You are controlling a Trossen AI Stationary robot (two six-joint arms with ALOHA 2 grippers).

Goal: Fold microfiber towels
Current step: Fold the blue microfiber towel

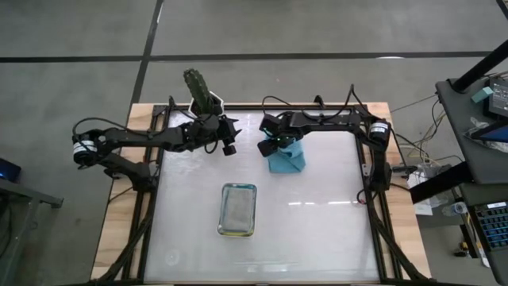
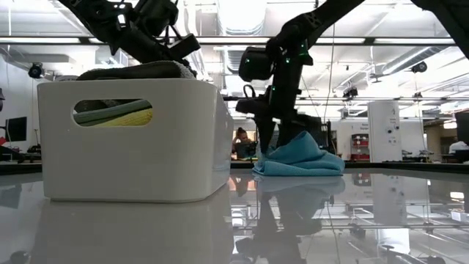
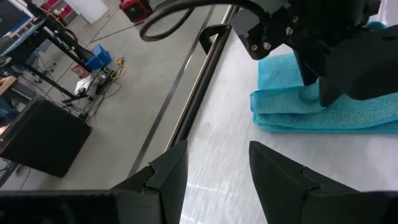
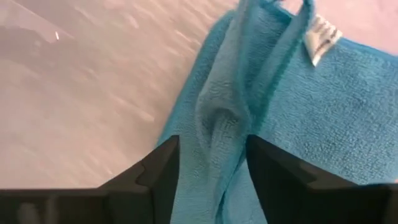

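Towel, light blue and partly folded, lies at the far middle of the table in the high view, directly under the right gripper. The left gripper hovers just beside it on the left side, and the white tray sits well apart nearer the middle.

Low view: the right gripper stands at the heap's edge, with the tray in the foreground holding other cloths.

Left wrist view: the left fingers stand apart on nothing, while the towel lies ahead with its long axis across.

Right wrist view: a raised ridge of cloth runs between the right fingers, which stand apart and appear not to be clamping it.

Judgement: the right arm is nearer; any regrasp should go across that ridge.
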